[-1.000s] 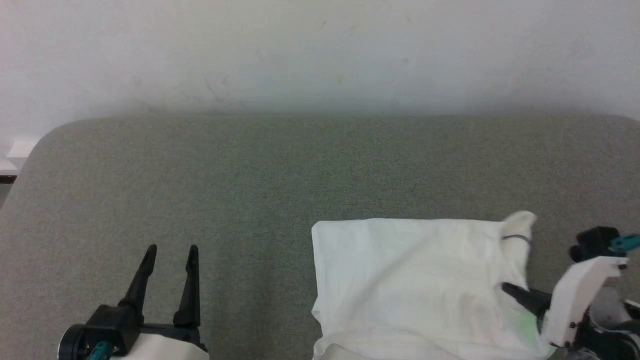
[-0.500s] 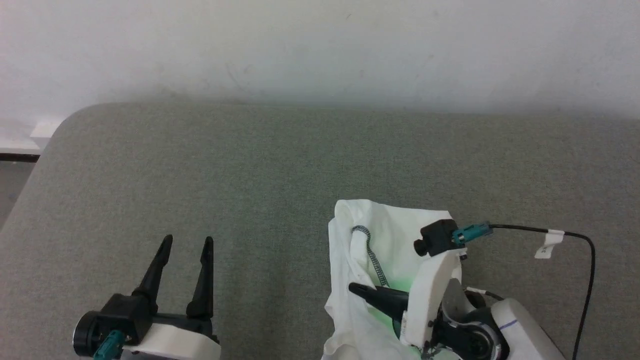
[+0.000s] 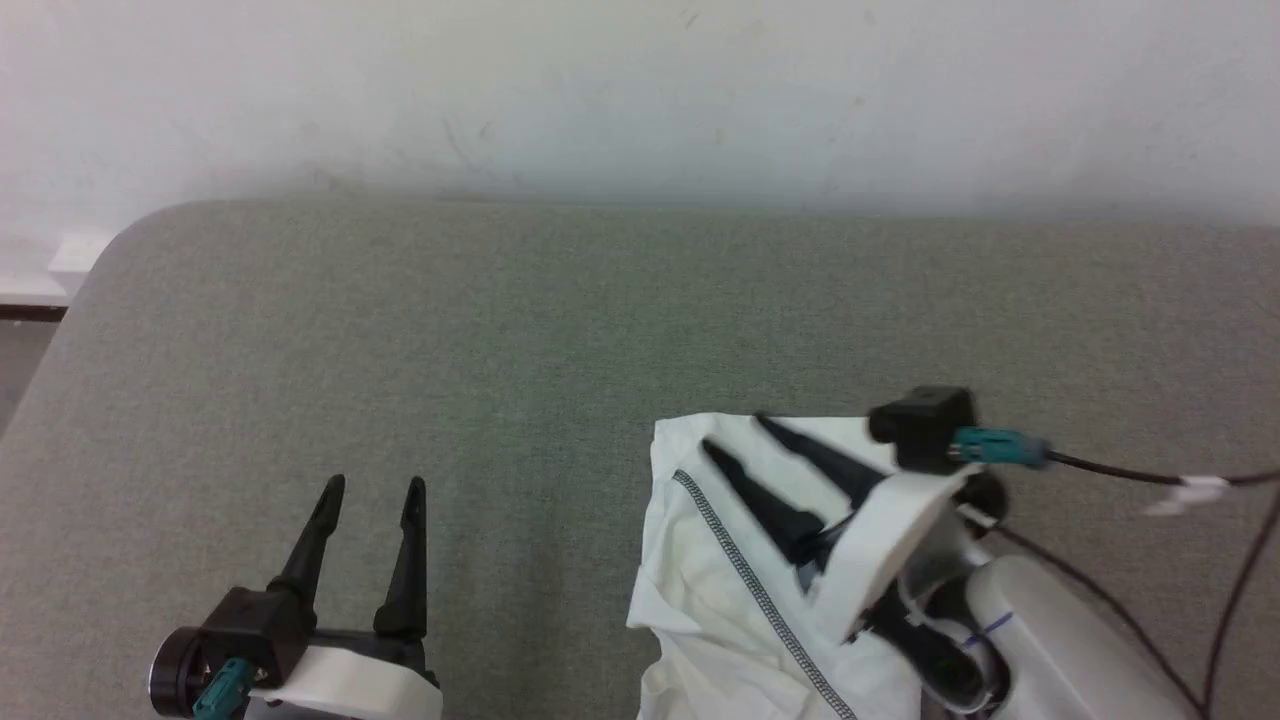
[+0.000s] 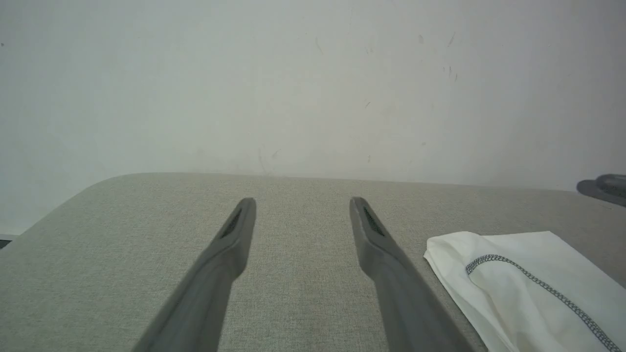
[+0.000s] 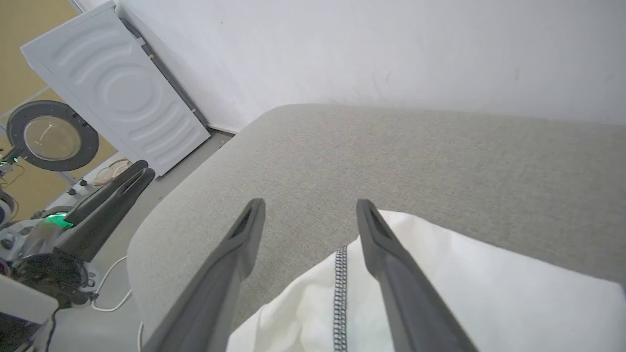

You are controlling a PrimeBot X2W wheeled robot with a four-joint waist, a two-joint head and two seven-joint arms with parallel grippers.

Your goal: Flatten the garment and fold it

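Note:
The white garment (image 3: pixel 720 600) lies folded over on the grey-green table at the lower right of the head view. A grey stitched hem (image 3: pixel 745 580) runs diagonally across its top layer. My right gripper (image 3: pixel 732 432) is moving, open, well above the garment's far left part, with nothing between its fingers. From the right wrist, the gripper (image 5: pixel 310 203) straddles the hem (image 5: pixel 340 293) of the garment (image 5: pixel 464 288) below it. My left gripper (image 3: pixel 375 485) is open and empty at the lower left, well apart from the cloth. Its wrist view has the gripper (image 4: pixel 303 201) over bare table and the garment (image 4: pixel 528 278) at the right.
The padded table (image 3: pixel 500 330) reaches back to a white wall (image 3: pixel 640 90), with rounded corners at the left. A black cable (image 3: pixel 1130 475) trails from my right wrist. Beyond the table's left edge stand a white washing machine (image 5: pixel 112 88) and a round glass door (image 5: pixel 51 134).
My right gripper swept left with an edge of the garment, folding it over itself, then opened and let go. The head camera shifted slightly. The left arm stayed put.

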